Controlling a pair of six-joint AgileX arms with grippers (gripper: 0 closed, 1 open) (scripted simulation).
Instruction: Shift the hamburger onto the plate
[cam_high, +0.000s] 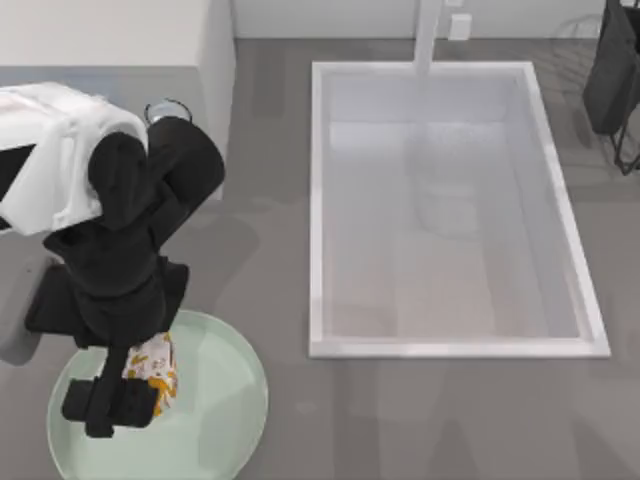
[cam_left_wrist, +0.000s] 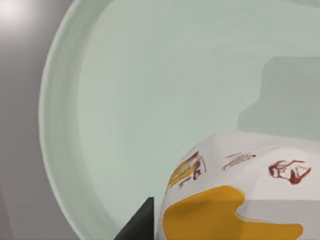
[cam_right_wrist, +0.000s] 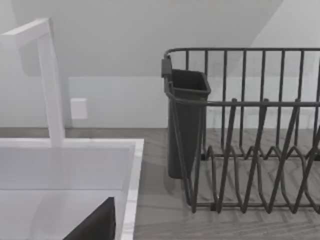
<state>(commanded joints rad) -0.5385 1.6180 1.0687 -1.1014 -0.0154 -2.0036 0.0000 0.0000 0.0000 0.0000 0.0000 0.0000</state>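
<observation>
Near the left front corner of the grey table, the large round pale mint-green plate with its low glossy rim lies flat; its near edge runs out of the top view. Above the plate's left-of-centre area the left gripper of the black AgileX arm points downward, its fingers closed narrowly on the small blocky hamburger, white with orange-yellow patches and dark speckles. Seen from the left wrist camera, the hamburger sits between the fingers, one dark fingertip lying just beside its wrapper, with the plate's smooth floor spread beneath and a soft shadow on it. Whether the hamburger touches the plate floor cannot be told. The plate's right half and far-right rim are bare, leaving open room on that side; to the left the rim curves close to the arm's own bulk.

Right of the plate, well apart across a strip of bare table, stands the white rectangular sink basin, with a white faucet column at its far edge. The right wrist camera looks on the sink's corner, the faucet, and a dark wire dish rack with a dark cutlery cup; the right gripper's finger state cannot be told.
</observation>
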